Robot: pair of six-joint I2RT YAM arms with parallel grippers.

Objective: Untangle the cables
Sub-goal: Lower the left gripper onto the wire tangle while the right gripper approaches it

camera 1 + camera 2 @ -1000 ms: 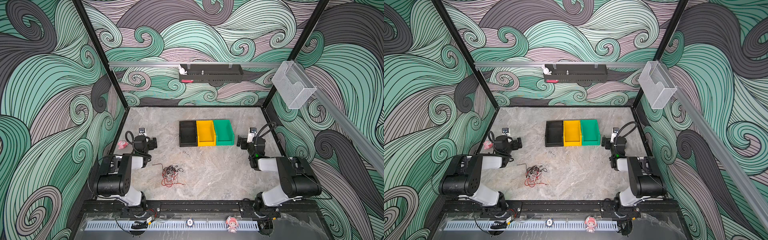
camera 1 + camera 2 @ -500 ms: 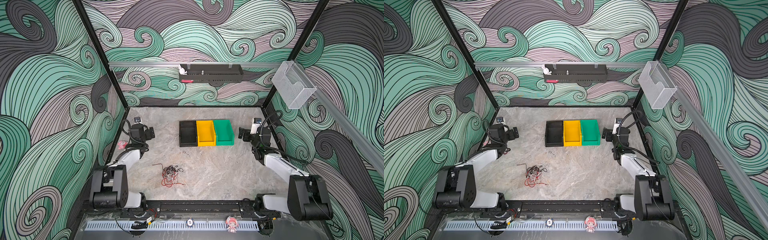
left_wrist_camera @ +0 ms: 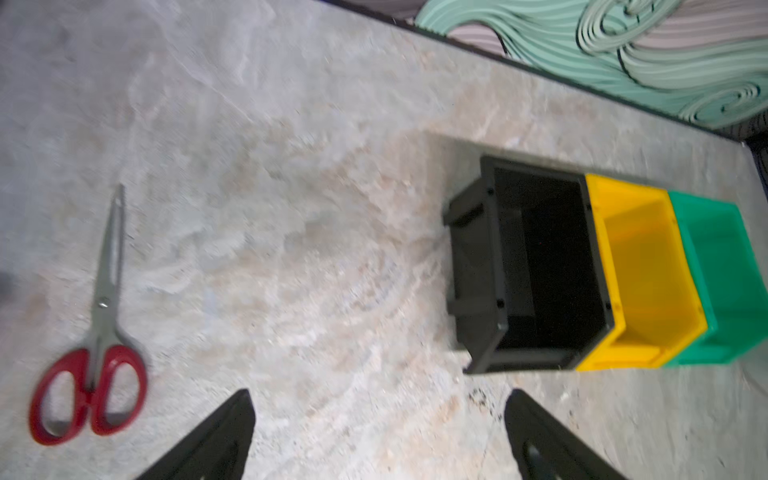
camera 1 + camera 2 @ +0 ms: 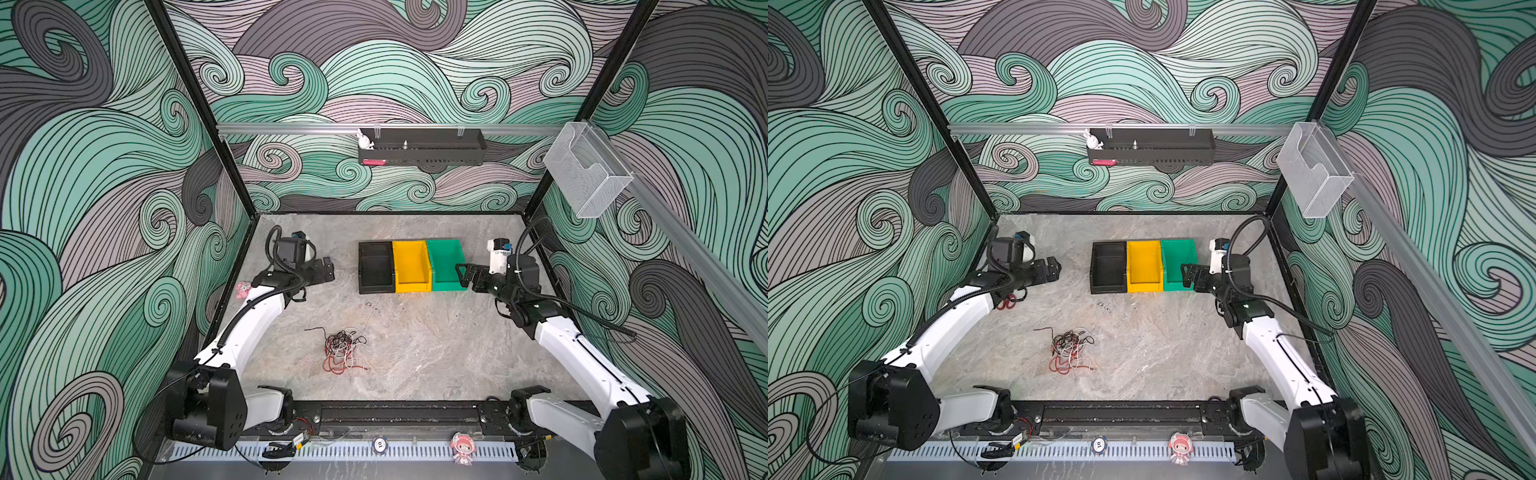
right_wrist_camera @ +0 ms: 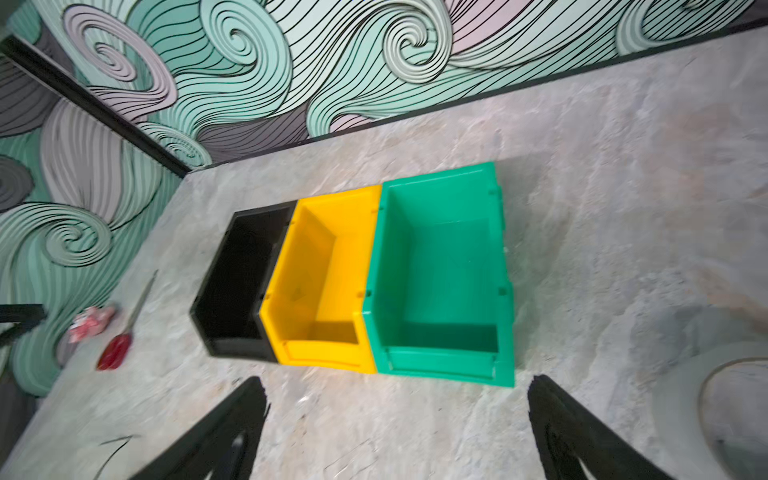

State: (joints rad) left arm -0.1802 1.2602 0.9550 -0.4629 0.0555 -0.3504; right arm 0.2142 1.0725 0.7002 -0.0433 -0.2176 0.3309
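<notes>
Both top views: tangled red, black and white cables (image 4: 343, 351) heaped on the marble tabletop (image 4: 436, 345), front-centre, well apart from both arms. Left gripper (image 4: 327, 269) jaws wide, empty, near the black bin (image 4: 376, 270). Right gripper (image 4: 462, 276) jaws wide, empty, just beside the green bin (image 4: 446, 259). Red-handled scissors (image 3: 95, 332) lie flat in the left wrist view.
</notes>
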